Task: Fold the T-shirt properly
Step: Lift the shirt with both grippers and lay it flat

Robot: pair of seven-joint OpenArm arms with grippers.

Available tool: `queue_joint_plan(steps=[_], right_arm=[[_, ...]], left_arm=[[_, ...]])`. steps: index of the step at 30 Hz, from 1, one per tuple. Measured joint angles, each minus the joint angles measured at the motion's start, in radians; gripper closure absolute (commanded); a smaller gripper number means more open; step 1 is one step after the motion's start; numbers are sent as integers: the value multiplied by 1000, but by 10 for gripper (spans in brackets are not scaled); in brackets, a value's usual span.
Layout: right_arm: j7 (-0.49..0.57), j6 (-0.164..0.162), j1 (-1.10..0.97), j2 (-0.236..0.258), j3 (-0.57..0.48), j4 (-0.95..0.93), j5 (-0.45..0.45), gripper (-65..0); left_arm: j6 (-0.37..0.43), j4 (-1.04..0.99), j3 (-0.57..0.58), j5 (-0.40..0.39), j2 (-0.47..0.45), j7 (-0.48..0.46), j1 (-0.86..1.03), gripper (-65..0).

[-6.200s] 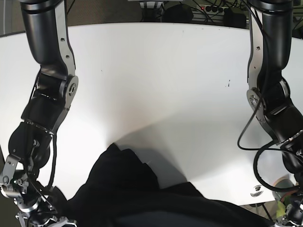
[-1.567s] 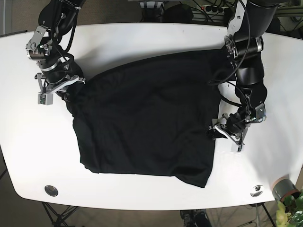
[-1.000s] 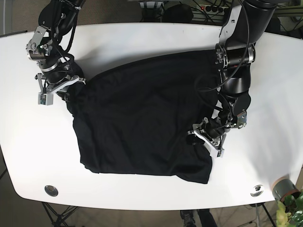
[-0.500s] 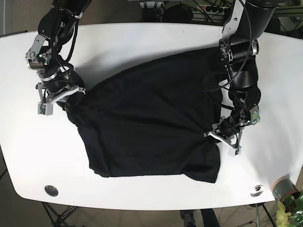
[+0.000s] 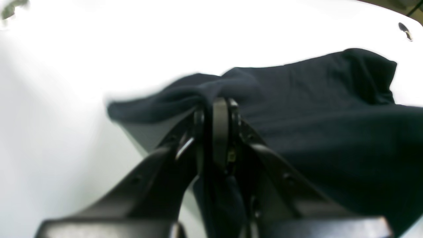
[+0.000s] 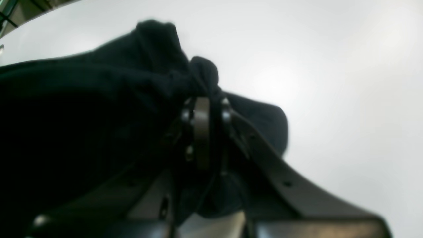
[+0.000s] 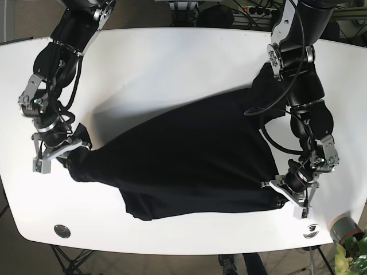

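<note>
The black T-shirt [image 7: 189,160] lies stretched across the white table [image 7: 172,63], drawn out between both arms, with one corner still up at the back right under my left arm. My left gripper [image 7: 285,197] is shut on the shirt's edge at the front right; in the left wrist view the T-shirt [image 5: 317,109] bunches over the left gripper [image 5: 216,100]. My right gripper [image 7: 67,154] is shut on the shirt's opposite edge at the left; in the right wrist view the T-shirt [image 6: 82,109] wraps the right gripper [image 6: 201,99].
Round metal fittings sit in the table near its front edge, one fitting [image 7: 61,230] at the left and another fitting [image 7: 311,230] at the right. A grey pot [image 7: 343,228] with a plant stands off the front right corner. Cables hang behind the far edge.
Both grippers have moved toward the table's front edge, still holding the shirt. The cloth has been dragged forward and pulled taut into a long slanted shape.
</note>
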Motion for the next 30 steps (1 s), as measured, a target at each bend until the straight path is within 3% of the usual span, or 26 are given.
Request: queue_joint_plan(steps=[5,10,25,30], right_arm=[[-2,5,128,37,-2,-61,2,-24],[-2,8,267,105,-92,-131,2,-24],[0,18,689,238,-295,-292,23,-24],[11,18,787,273,-348,-298,27,-24]], left_arm=[[-3,143,2,2,-8,63,-35,0],[-6,175,8,2,-28,110,-163,0],[-10,56,8,-7,-124,111,-542,0],[-12,80,6,-16,-151,98,-587,0]])
